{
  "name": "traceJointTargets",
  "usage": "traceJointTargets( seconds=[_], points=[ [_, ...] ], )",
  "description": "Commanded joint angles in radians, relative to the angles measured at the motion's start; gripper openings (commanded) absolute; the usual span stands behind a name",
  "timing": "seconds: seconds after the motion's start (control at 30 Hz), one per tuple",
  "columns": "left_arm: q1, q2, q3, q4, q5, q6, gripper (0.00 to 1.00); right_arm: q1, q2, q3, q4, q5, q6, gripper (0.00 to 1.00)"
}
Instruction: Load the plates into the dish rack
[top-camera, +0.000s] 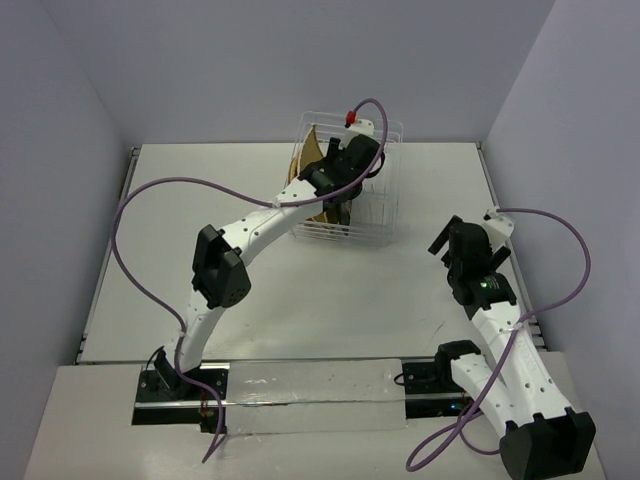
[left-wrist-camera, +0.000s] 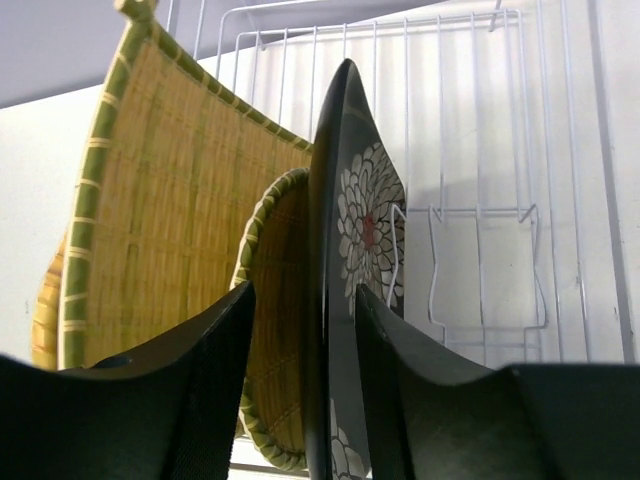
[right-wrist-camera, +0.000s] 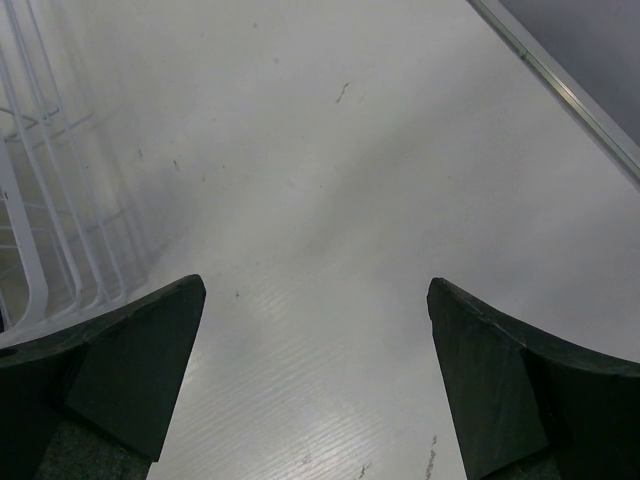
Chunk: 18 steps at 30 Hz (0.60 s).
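The dish rack (top-camera: 377, 218) stands at the back middle of the table; its white wires (left-wrist-camera: 480, 150) fill the left wrist view. A black floral plate (left-wrist-camera: 352, 215) stands on edge in it. Beside it stand a round woven plate (left-wrist-camera: 276, 330) and a big yellow square woven plate (left-wrist-camera: 160, 200), with an orange woven rim (left-wrist-camera: 45, 310) behind. The woven plates also show from above (top-camera: 306, 152). My left gripper (top-camera: 340, 178) reaches into the rack. It (left-wrist-camera: 305, 300) is open and straddles the black plate's rim, with a gap at the left finger. My right gripper (top-camera: 462, 240) is open and empty (right-wrist-camera: 315, 300) over bare table.
The rack's corner wires (right-wrist-camera: 40, 230) show at the left of the right wrist view. The table's raised right edge (right-wrist-camera: 560, 90) runs close by. Purple cables loop from both arms (top-camera: 140, 210).
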Motion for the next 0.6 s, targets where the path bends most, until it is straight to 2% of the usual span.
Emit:
traceJointTargets(
  seconds=[0.0, 0.1, 0.27, 0.37, 0.47, 0.57],
  points=[
    [-0.008, -0.058, 0.046, 0.047, 0.022, 0.007, 0.56, -0.006, -0.037, -0.004, 0.010, 0.022, 0.012, 1.00],
    [-0.008, -0.098, 0.046, 0.052, 0.043, 0.013, 0.61, -0.006, -0.053, -0.004, 0.010, 0.015, 0.011, 1.00],
    [-0.001, -0.231, 0.029, 0.097, 0.119, 0.058, 0.83, -0.006, -0.075, 0.007, 0.010, -0.025, 0.013, 1.00],
    [0.033, -0.357, -0.010, 0.107, 0.189, 0.064, 0.86, -0.006, -0.078, 0.017, 0.010, -0.051, 0.025, 1.00],
    [0.123, -0.457, -0.071, 0.094, 0.256, 0.023, 0.87, -0.006, -0.075, 0.021, 0.010, -0.070, 0.025, 1.00],
    [0.269, -0.649, -0.313, 0.140, 0.359, -0.057, 0.88, -0.006, -0.063, 0.027, 0.012, -0.080, 0.031, 1.00]
  ],
)
